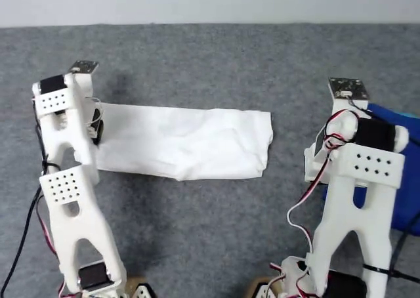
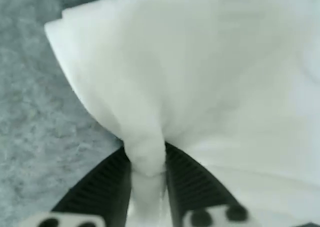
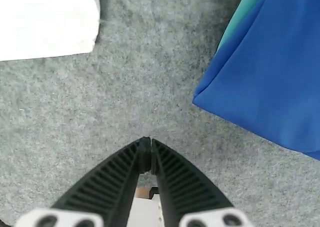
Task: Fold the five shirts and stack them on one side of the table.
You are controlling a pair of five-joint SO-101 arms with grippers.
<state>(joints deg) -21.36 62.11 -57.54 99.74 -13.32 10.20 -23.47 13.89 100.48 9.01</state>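
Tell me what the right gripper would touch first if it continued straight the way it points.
The right gripper would probably meet the bare grey table cover, between the white shirt and the blue shirt; depth is unclear.

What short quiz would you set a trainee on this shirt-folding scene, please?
1. True or false: the left jaws are shut on a pinched edge of the white shirt.
2. Pick one. The right jaws are:
A. shut and empty, over the bare grey table between the white shirt and the blue shirt
B. clamped on the blue shirt
C. open over the white shirt
3. Fill in: along the blue shirt's edge shows a strip of ____ fabric.

Key: 1. True. 2. A. 3. Teal.
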